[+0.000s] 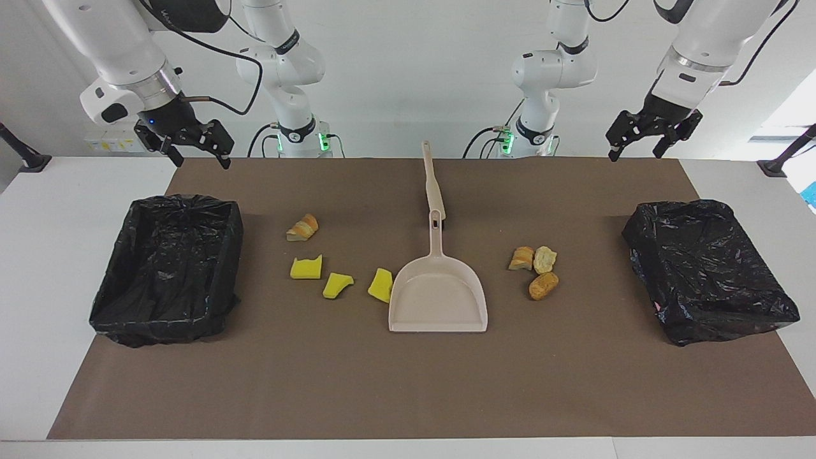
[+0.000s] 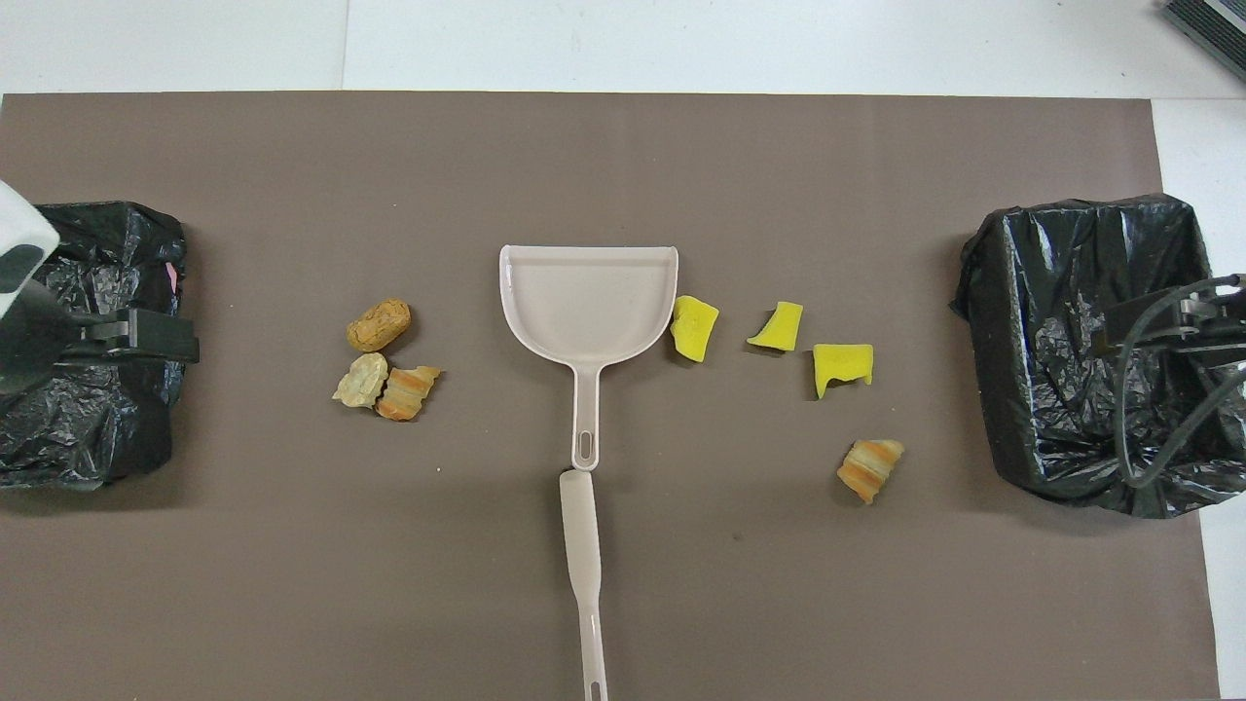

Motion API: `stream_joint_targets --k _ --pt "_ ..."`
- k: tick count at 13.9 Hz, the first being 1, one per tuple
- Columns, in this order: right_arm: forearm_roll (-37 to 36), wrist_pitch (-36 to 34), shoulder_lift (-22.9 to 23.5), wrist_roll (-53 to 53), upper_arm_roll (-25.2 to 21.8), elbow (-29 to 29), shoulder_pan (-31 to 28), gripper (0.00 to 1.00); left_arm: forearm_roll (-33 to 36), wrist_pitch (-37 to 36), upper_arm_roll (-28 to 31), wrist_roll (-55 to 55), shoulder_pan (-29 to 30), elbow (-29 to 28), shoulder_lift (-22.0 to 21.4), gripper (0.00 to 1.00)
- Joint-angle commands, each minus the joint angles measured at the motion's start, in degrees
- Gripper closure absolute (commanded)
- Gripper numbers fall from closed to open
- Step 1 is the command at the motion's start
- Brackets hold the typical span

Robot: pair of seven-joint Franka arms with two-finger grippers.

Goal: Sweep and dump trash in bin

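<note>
While claws (image 1: 194, 145) hang open (facing view only).

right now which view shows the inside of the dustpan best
The overhead view: the dustpan lies straight below it, its whole empty tray visible. The facing view shows the dustpan foreshortened, lip toward the camera, though its floor still shows.

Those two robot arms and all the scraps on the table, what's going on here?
Nothing is being handled yet. Both arms wait with open jaws: the left gripper and the right gripper each hang high above a bin. The dustpan and scraper lie untouched mid-table, with yellow sponge bits and bread chunks scattered around. Two black-lined bins stand at the table's ends.
</note>
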Motion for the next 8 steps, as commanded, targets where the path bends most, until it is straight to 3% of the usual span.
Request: stream_joint_targets --k 1,3,8 --pt "0.7 0.6 -2.0 -1.5 0.0 -2.4 -0.3 0.0 -0.5 0.5 0.6 -0.4 -2.1 -2.0 -0.7 0.0" --pt "0.8 0.6 -2.0 -1.5 0.0 -2.5 -0.3 0.0 -0.5 0.6 0.6 -0.5 -5.1 -4.3 -1.3 0.0" --pt "0.7 0.6 -2.0 -1.5 0.0 -2.5 -0.3 0.0 -0.5 -3.7 0.6 -0.4 -5.0 -4.6 -2.0 0.0"
